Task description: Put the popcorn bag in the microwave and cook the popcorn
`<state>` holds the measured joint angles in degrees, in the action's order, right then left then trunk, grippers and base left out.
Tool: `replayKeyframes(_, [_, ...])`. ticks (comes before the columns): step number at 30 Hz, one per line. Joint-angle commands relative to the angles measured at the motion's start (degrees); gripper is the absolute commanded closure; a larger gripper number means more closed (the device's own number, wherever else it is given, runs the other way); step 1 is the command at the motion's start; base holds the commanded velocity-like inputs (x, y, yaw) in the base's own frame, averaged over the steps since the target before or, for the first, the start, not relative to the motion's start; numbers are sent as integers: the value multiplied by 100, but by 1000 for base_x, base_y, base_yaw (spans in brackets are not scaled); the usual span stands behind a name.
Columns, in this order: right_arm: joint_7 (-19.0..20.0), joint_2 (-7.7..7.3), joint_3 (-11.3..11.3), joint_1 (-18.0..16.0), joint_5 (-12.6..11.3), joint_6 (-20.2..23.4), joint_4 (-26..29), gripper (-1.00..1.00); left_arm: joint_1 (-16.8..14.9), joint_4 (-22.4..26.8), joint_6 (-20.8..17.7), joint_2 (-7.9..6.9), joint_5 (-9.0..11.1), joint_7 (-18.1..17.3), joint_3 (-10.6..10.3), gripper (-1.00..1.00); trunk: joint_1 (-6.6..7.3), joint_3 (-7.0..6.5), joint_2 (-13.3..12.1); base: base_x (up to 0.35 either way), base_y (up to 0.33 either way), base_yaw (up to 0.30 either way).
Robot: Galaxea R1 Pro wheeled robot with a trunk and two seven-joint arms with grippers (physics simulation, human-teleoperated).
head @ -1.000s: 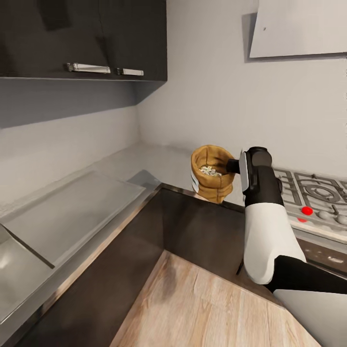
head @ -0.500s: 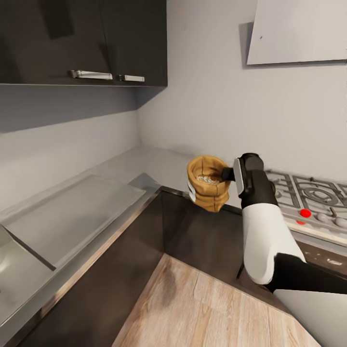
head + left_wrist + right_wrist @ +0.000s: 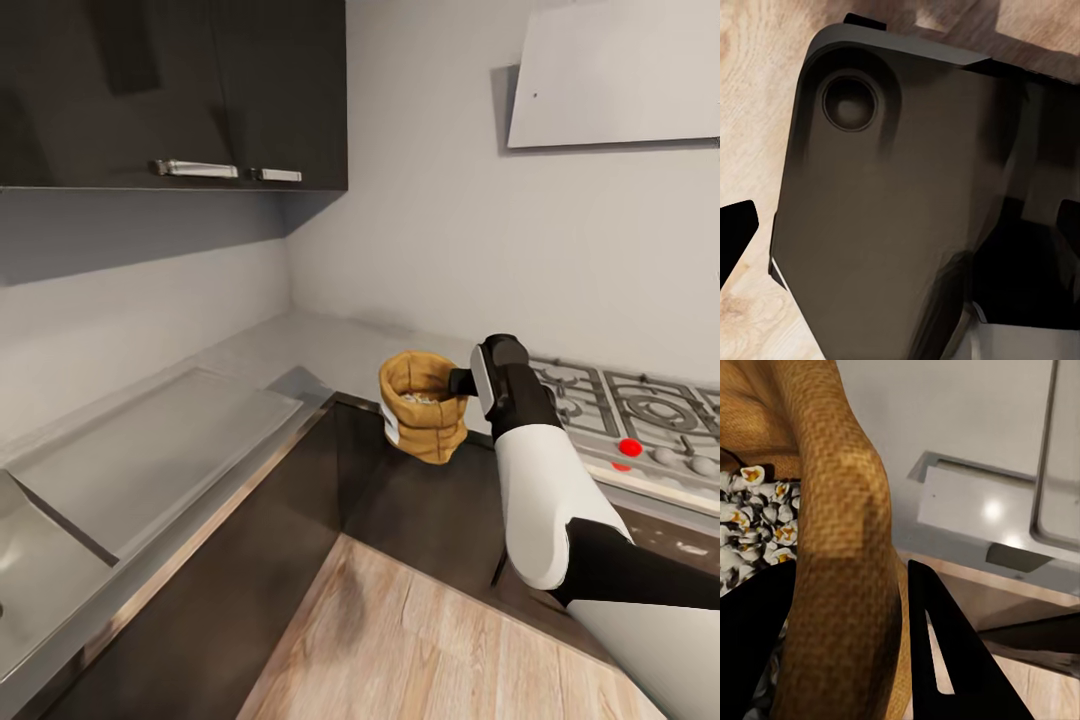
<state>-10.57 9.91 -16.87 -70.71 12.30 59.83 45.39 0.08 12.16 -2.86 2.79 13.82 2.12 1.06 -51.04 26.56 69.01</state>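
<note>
Above the corner cabinet front, the popcorn bag (image 3: pixel 422 404) hangs in the right gripper (image 3: pixel 462 381), off the countertop (image 3: pixel 300 350).

One finger (image 3: pixel 945 652) sits outside the rolled rim and the other inside on the kernels, clamping the wall so the mouth stays upward, likely to keep kernels from spilling during carry. Gas hob (image 3: pixel 620 400) lies just beside. I cannot tell whether the left gripper is parted or closed.

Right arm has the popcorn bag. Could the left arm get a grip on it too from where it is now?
Probably not. The left wrist view looks down on the robot's dark base and wood floor, so that arm seems to hang low, while the right gripper holds the popcorn bag up by its rim at the countertop edge.
</note>
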Motion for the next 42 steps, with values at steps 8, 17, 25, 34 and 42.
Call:
replayKeyframes(8, [44, 8, -44, 1, -17, 17, -215, 100, 1, 15, -30, 2, 34, 16, 9, -100, -1, -67, 3, 0, 0, 0])
replayKeyframes(17, [38, 8, -45, 0, -17, 17, -215, 100, 1, 15, -30, 2, 35, 17, 9, -100, -1, -150, 3, 0, 0, 0])
replayKeyframes(25, [38, 8, -45, -2, -11, 17, -215, 100, 1, 15, -30, 2, 34, 17, 9, -100, -1, -224, 3, 0, 0, 0])
replayKeyframes(34, [-19, 8, -48, 0, -1, 17, -215, 100, 1, 15, -30, 2, 34, 17, 9, -100, -1, -259, 3, 0, 0, 0])
replayKeyframes(42, [10, 8, -54, 2, -4, 17, -215, 100, 1, 15, -30, 2, 34, 15, 9, -100, -1, -259, 3, 0, 0, 0])
